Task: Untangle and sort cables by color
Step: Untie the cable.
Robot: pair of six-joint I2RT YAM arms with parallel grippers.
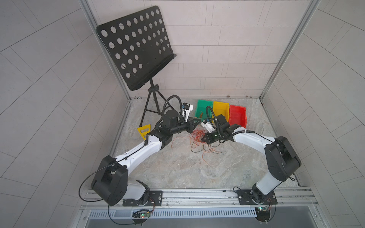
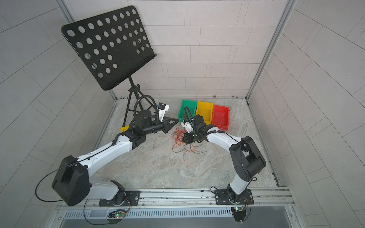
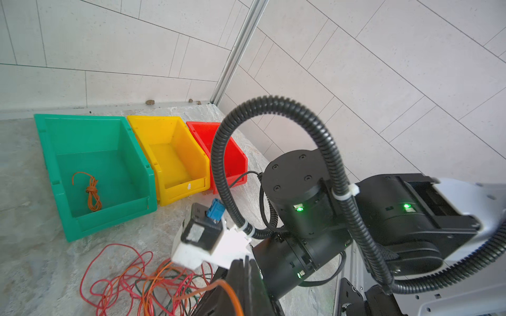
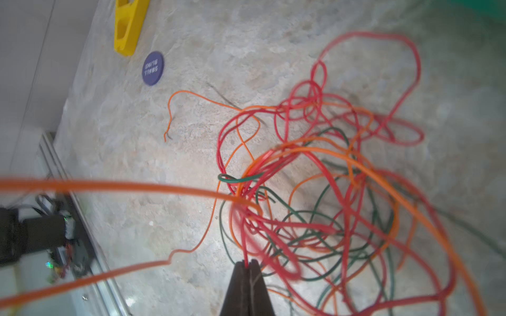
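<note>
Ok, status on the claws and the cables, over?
Left claw shut, orange cable looped across it, grip unclear. Right claw shut on red cable at edge of tangle. Red, orange, green strands knotted together. One orange coil in green bin.

The near half of the tabletop [image 1: 187,171] lies open; farther back, cables [image 1: 197,138], bins [image 1: 220,104] and music stand [image 1: 150,106] probably crowd passage.

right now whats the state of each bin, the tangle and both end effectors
green bin, holds one coiled orange cable
yellow bin, empty
red bin, empty where visible
cable tangle, knotted, unsorted
left end effector, shut
right end effector, shut on a red cable
</note>
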